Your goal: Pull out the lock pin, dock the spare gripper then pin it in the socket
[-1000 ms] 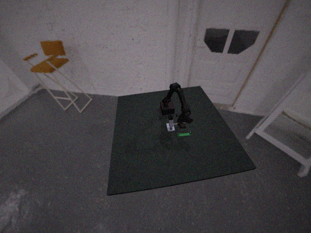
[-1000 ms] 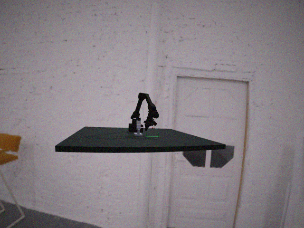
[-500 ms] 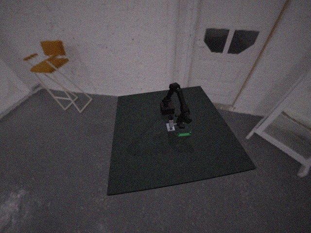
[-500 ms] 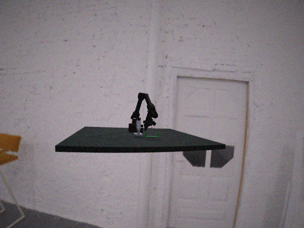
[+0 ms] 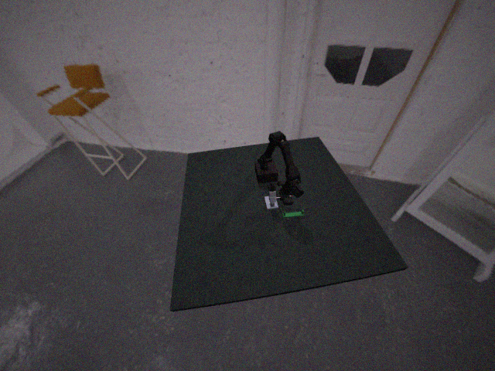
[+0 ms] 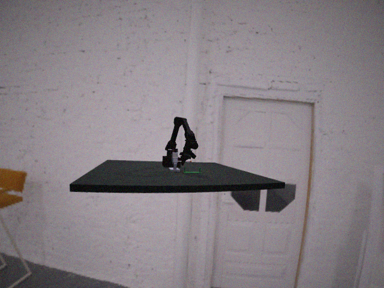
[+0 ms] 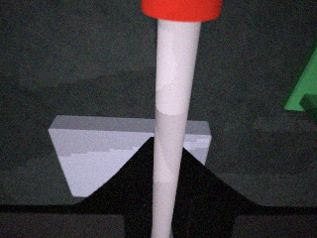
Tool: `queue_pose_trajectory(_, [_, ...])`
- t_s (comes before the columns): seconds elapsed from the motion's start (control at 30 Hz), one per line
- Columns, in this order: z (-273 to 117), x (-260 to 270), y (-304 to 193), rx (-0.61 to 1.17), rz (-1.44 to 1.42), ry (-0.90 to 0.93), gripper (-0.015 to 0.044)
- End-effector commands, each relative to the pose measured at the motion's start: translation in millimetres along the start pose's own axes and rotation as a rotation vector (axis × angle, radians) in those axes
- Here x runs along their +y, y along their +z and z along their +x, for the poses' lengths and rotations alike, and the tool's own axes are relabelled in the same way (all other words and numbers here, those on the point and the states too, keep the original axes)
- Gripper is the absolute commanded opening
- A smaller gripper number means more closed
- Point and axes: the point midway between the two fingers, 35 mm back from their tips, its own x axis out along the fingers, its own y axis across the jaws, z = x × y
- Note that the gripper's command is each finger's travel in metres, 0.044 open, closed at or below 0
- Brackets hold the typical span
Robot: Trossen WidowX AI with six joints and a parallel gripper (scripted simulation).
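My gripper [image 5: 285, 198] [image 6: 183, 162] [image 7: 160, 145] is shut on the lock pin [image 7: 174, 74], a white rod with a red head [image 7: 181, 9]. In the top view the pin is roughly level and its white end [image 5: 278, 197] points at the mount's upright column, close beside it. Whether the tip touches or enters the socket is too small to tell. The pale grey column [image 5: 272, 195] [image 6: 174, 158] stands on a white base plate [image 5: 267, 204] [image 7: 89, 164]. A dark piece [image 5: 272, 186] shows at its top; where the socket ends and the spare gripper begins cannot be made out.
A green cradle [image 5: 293, 214] [image 6: 192, 172] [image 7: 303, 91] with raised ends lies beside the mount, below my gripper; nothing is seen resting in it. The arm's base [image 5: 266, 171] stands behind the mount. The dark table top [image 5: 223, 255] [image 6: 130, 181] carries them all.
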Motion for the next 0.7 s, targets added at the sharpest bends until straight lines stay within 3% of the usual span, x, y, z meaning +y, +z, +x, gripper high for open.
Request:
queue_pose_trajectory(0.0, [1, 0, -3, 0.002, -0.003, -0.002, 0.0])
queue_pose_trajectory(0.67, [4, 0, -15, 0.002, -0.004, 0.004, 0.0])
